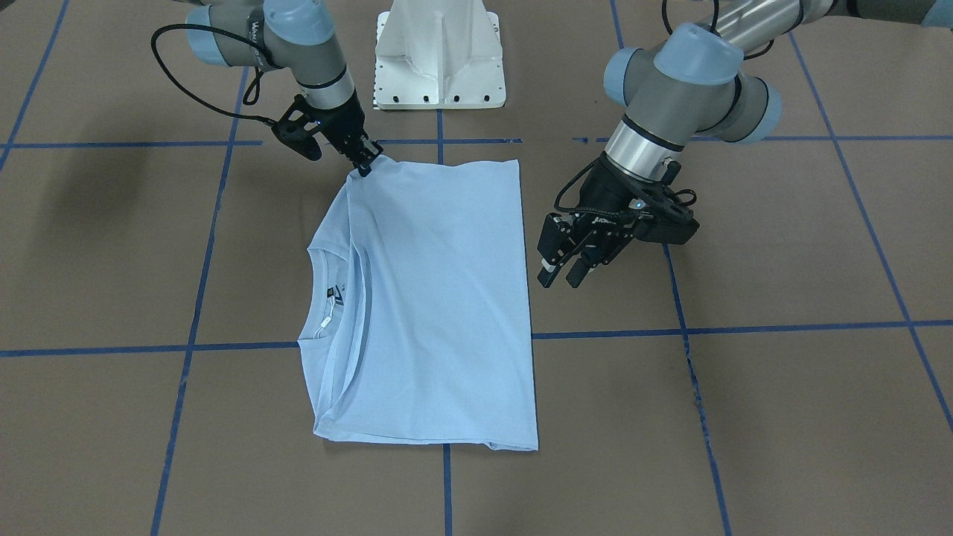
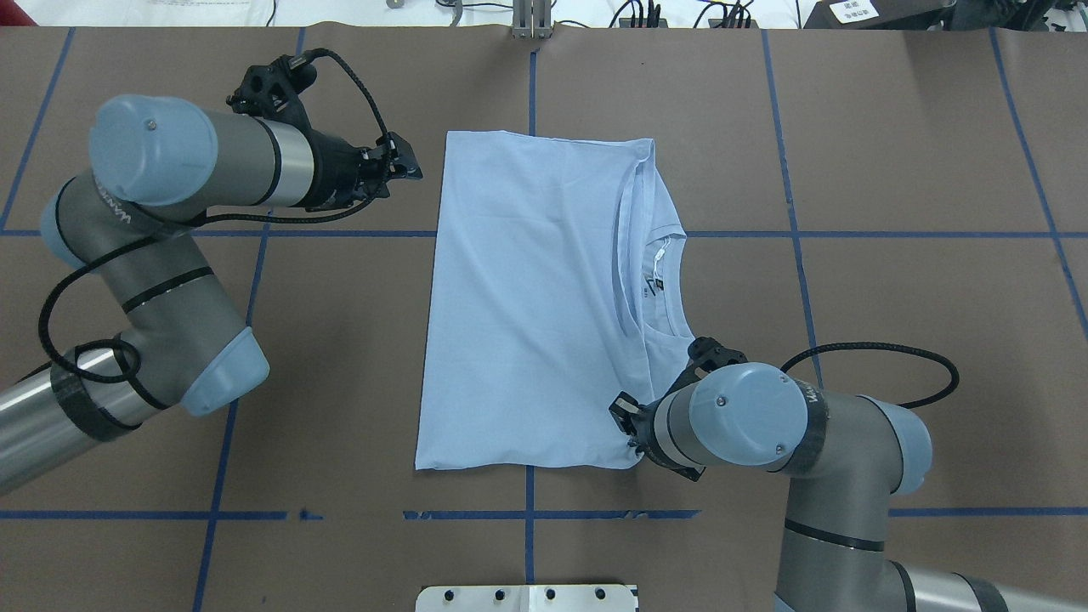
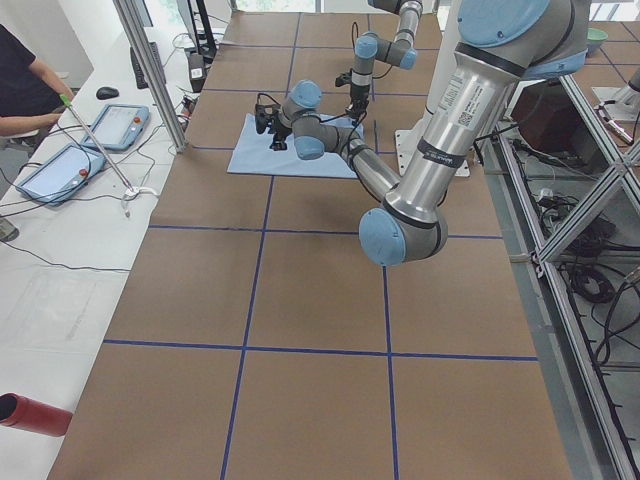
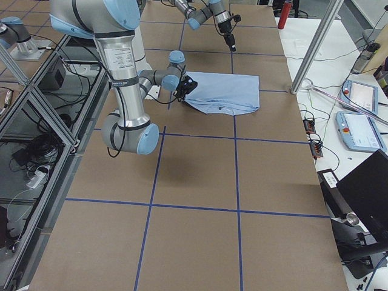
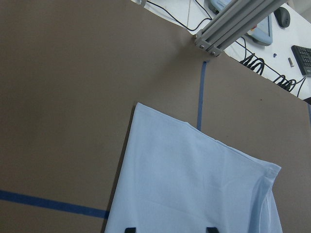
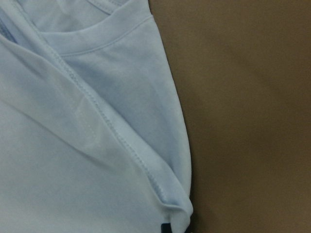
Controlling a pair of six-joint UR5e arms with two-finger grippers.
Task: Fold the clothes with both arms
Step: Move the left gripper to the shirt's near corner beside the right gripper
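Note:
The light blue T-shirt (image 1: 439,298) lies folded into a long rectangle on the brown table, with its collar and dark neck label (image 1: 333,292) showing on one long side. My right gripper (image 1: 366,162) is shut on the shirt's corner nearest the robot's base, which also shows in the overhead view (image 2: 627,429) and close up in the right wrist view (image 6: 170,204). My left gripper (image 1: 567,274) hangs open just beside the opposite long edge, touching nothing. Its left wrist view looks down on the shirt (image 5: 194,184) with both fingertips (image 5: 129,229) spread apart.
The white pedestal base (image 1: 439,59) stands just behind the shirt. Blue tape lines (image 1: 744,327) grid the table. An aluminium post (image 5: 233,19) rises at the far table edge. A person (image 3: 25,90) sits at a side table with tablets (image 3: 60,170).

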